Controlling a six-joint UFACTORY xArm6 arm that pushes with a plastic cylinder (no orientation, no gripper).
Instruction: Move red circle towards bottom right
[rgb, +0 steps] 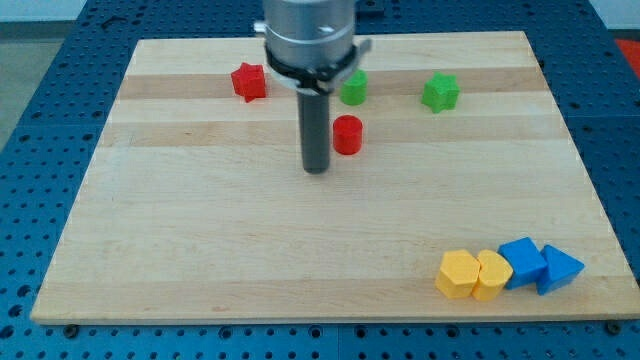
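Observation:
The red circle (347, 135) is a small red cylinder standing on the wooden board (200, 250), above the board's middle. My tip (316, 170) touches the board just to the left of the red circle and slightly below it, a small gap apart. The rod rises from the tip to the grey arm head at the view's top.
A red star (249, 82) lies at the upper left. A green block (354, 88) sits partly behind the arm, and a green star (440, 92) is to its right. Two yellow blocks (458, 274) (492, 274) and two blue blocks (523, 263) (558, 269) line up at the bottom right.

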